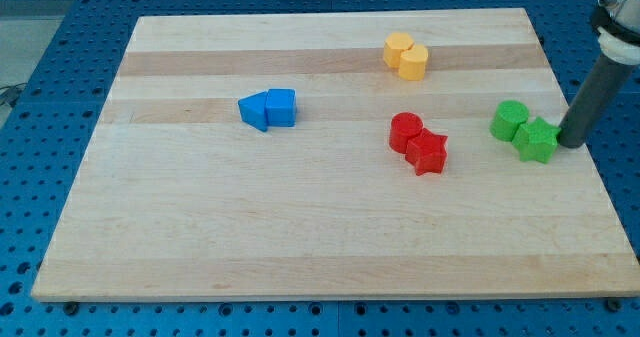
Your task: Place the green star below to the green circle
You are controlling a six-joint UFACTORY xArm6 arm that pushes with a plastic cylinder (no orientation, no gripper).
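The green star (537, 141) sits near the view's right edge of the counter (300, 237), touching the green circle (510, 121) on that block's lower right side, so it lies partly below the circle already and a little too far to the view's right. We judge it a small, stiff, light block that will slide readily on the smooth wood and may spin when pushed off centre, since its points give an uneven face. There is nothing to take hold of it with: our tool is a bare rod with no jaws to open or close, so we push. My tip (571, 142) rests at the star's right side, touching or just beside it; a shove towards the view's left and slightly down looks the right contact.

Further out, a red circle (405, 130) and a red star (428, 153) touch near the middle, two yellow blocks (406, 56) sit towards the top, and two blue blocks (268, 109) lie to the left. We can read no brand, label or writing anywhere
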